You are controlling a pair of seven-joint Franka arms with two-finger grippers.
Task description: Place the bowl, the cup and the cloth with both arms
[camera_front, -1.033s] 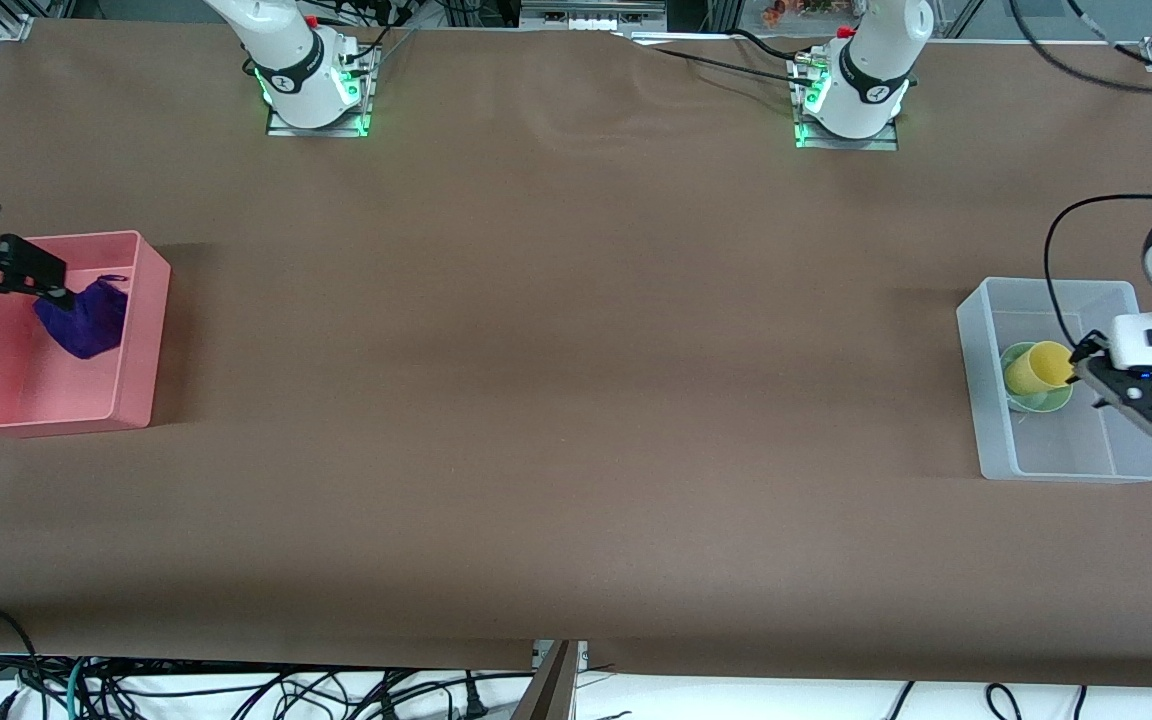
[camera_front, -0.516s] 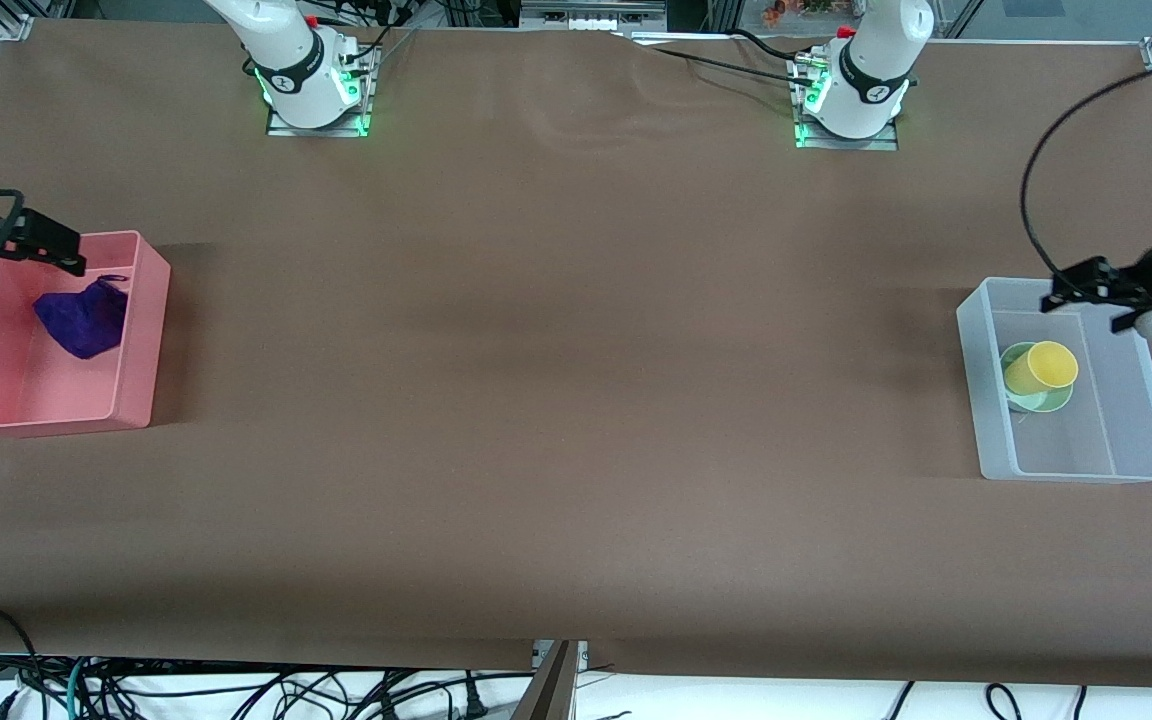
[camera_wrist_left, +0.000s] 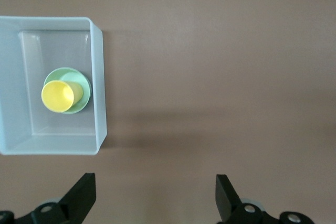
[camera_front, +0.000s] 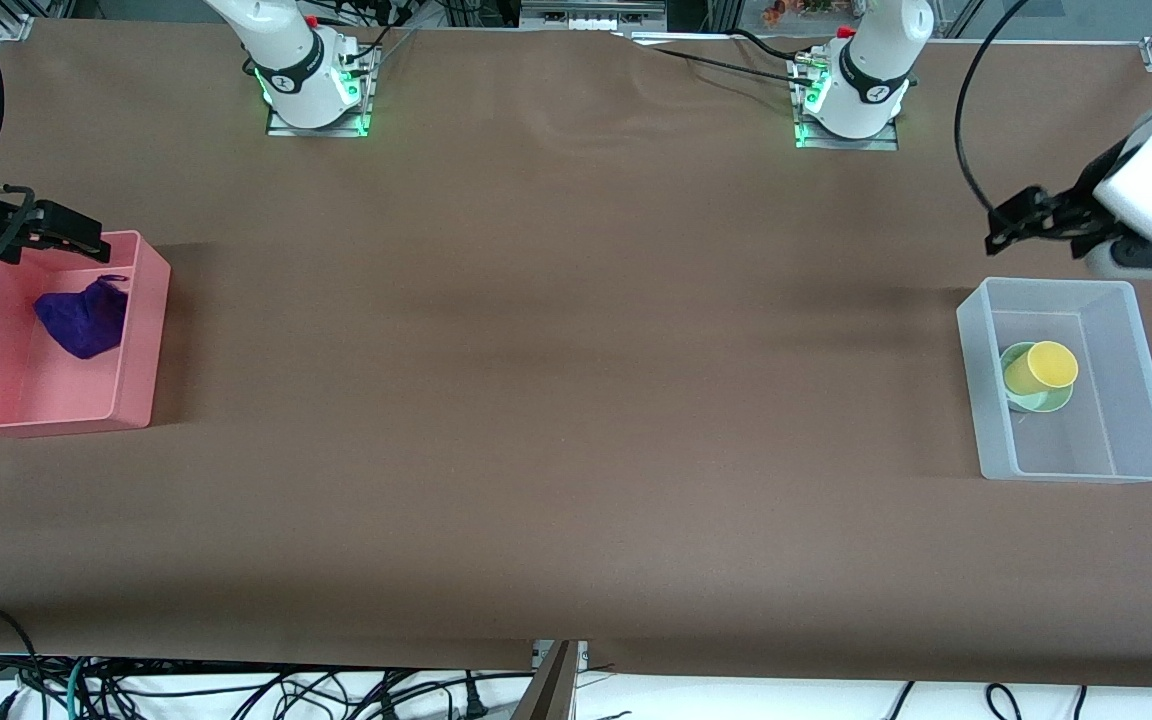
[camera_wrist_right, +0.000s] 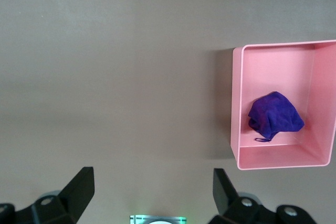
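While the cup (camera_front: 1040, 368) sits in the bowl (camera_front: 1036, 397), both jaws hang apart above.

The left pincer (camera_front: 1008, 222) hangs in the air with its fingers spread wide, above the table's left-arm end. The right pincer (camera_front: 76, 230) hangs likewise parted above the table's right-arm end.

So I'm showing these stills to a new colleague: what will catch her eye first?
Probably the pink bin at the right arm's end of the table, with the purple cloth inside. Next, the yellow cup sitting in the green bowl, inside the clear bin at the left arm's end.
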